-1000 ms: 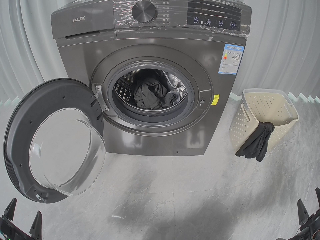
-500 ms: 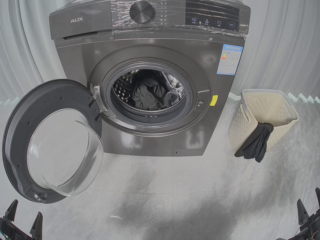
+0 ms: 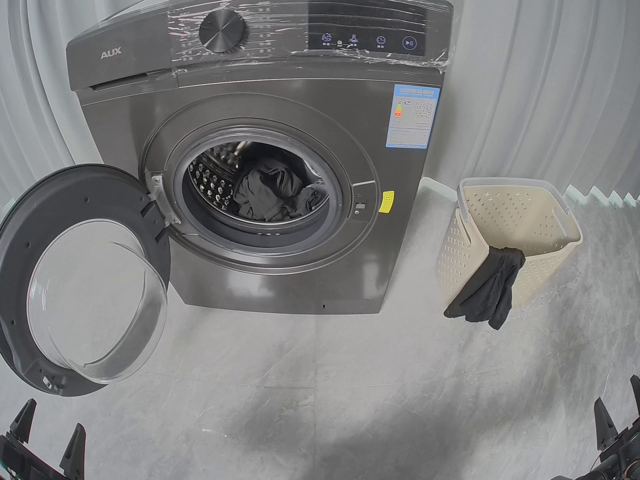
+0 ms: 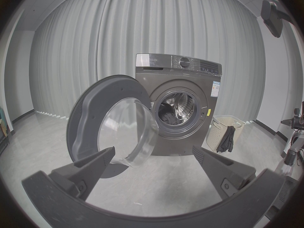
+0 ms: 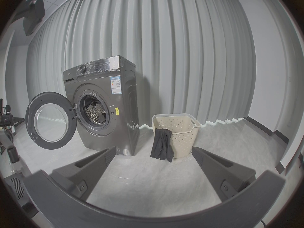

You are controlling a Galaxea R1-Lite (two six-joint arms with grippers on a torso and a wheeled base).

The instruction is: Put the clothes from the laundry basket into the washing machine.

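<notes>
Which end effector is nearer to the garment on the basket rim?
Right. The right end effector is on the garment's side; the left end effector is near the washer door.

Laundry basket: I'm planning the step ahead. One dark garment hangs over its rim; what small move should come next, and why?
Probably move the right gripper toward the dark garment draped over the laundry basket rim. That gripper is open, empty and nearer the basket than the left gripper, and the washing machine door stands open.
</notes>
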